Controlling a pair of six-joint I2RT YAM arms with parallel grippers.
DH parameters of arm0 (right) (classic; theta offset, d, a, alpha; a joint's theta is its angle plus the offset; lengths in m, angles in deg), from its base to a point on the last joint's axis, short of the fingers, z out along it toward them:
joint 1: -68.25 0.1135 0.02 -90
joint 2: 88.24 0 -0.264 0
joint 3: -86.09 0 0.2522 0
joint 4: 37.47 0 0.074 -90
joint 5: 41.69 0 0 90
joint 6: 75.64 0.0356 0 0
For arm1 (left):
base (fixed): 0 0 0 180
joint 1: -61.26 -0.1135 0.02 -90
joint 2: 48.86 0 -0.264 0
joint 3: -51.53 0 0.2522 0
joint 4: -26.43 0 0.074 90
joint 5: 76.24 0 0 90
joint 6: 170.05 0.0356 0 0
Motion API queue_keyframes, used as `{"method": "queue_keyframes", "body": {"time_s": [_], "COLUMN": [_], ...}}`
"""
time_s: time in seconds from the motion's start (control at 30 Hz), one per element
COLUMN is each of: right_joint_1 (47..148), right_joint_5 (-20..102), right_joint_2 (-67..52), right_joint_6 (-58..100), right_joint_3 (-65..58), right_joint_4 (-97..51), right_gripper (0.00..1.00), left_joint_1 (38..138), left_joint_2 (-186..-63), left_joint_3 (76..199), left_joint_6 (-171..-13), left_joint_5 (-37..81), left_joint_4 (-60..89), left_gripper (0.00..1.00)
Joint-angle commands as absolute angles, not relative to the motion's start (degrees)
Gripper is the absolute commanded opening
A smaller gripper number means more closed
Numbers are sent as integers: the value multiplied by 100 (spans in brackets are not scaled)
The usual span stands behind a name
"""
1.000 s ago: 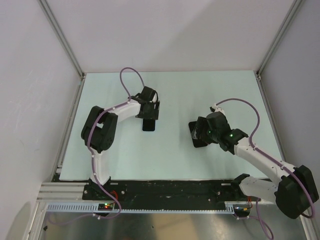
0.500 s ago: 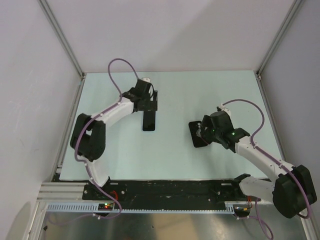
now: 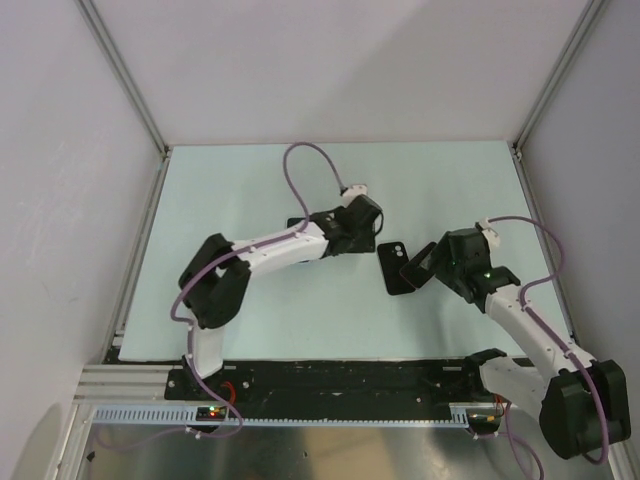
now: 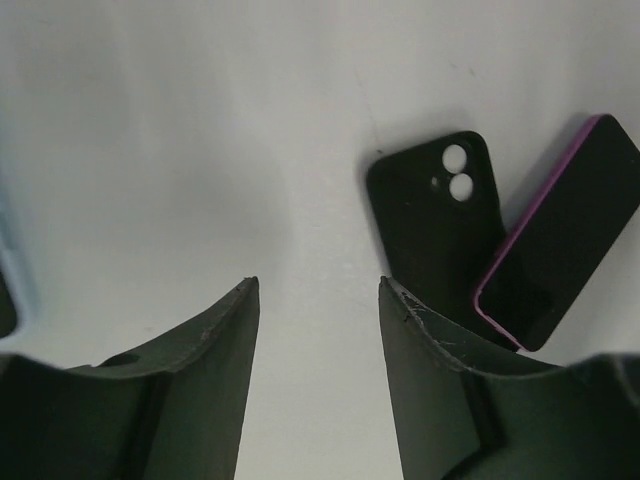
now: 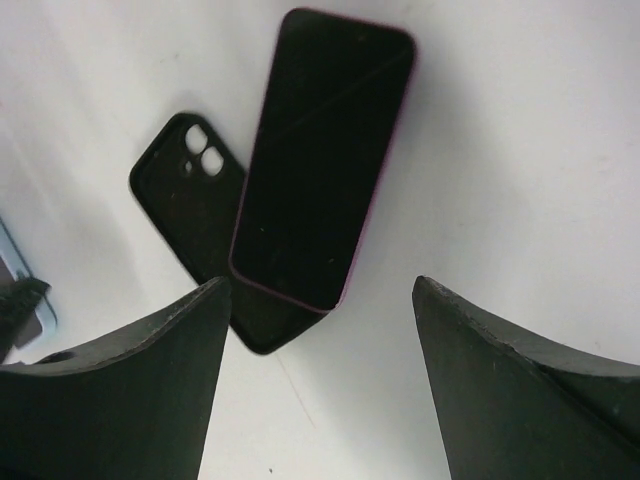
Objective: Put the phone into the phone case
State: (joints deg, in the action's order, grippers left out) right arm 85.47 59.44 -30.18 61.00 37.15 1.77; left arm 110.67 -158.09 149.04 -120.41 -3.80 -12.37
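The black phone case lies flat mid-table, its two camera holes toward the far end. It also appears in the left wrist view and the right wrist view. The phone, dark screen up with a purple rim, lies tilted with one end overlapping the case's near end. My left gripper hovers just left of the case, open and empty. My right gripper stands open just right of the phone, nothing between its fingers.
A second dark flat object with a light-blue edge peeks out behind the left arm and shows at the left edge of the right wrist view. White walls and metal posts enclose the pale green table.
The left arm swung right, from over the dark object at left centre to beside the case, and its jaws narrowed somewhat. The right gripper backed off to the right, uncovering phone and case.
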Motion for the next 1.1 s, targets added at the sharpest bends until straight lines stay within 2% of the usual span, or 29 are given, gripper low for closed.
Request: {"method": "queue_keyframes", "body": {"time_s": [0.0,0.27,0.77,0.9,1.07], "right_joint_1": [8004,7317,7190,7197,7199], "right_joint_5": [5743,5053,4714,4690,4629], "right_joint_2": [-3054,-2614,-1745,-1522,-1175], "right_joint_6": [6374,6296,6406,6373,6370], "right_joint_3": [3937,4033,4034,4005,3999], "right_joint_4": [-231,-899,-1634,-1760,-1897], "right_gripper": [79,79,78,77,77], "left_joint_1": [11253,11486,11709,11765,11782], "left_joint_2": [-16208,-16929,-17536,-17588,-17615], "left_joint_3": [15451,16010,16257,16269,16262], "left_joint_6": [-12717,-12741,-12556,-12516,-12477], "left_joint_5": [-694,-578,-1016,-1072,-1077], "left_joint_4": [-1247,-1255,-1351,-1356,-1384], "left_gripper": [54,52,47,43,30]}}
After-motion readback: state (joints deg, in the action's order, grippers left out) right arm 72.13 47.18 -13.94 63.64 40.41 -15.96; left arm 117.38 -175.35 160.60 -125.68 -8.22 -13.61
